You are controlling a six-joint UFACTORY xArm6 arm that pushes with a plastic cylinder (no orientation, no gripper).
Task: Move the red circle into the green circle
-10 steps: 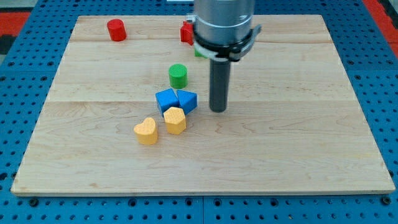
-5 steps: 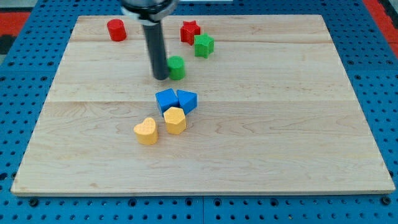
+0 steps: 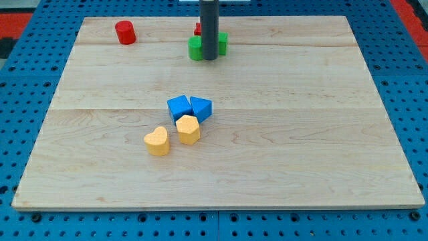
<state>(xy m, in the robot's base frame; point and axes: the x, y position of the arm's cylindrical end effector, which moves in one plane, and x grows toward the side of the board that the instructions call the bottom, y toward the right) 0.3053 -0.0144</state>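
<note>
My tip (image 3: pixel 210 58) is seen between the green circle (image 3: pixel 194 48) and a green block (image 3: pixel 222 43), partly hiding a red block (image 3: pixel 198 29). No jaws exist. The smooth red circle (image 3: pixel 124 32) stands far left on pale wood board (image 3: pixel 301 134). No writing is legible.

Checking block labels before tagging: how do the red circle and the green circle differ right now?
The red cylinder-shaped circle block stands alone near the view's top left, fully visible; the green cylinder-shaped circle block sits near top centre, partly hidden behind the dark rod.
My tip is right beside the green one on the view's right, and far from the red one.
The green one has other blocks close by; the red one has none.
Both are upright on the wooden board.
</note>
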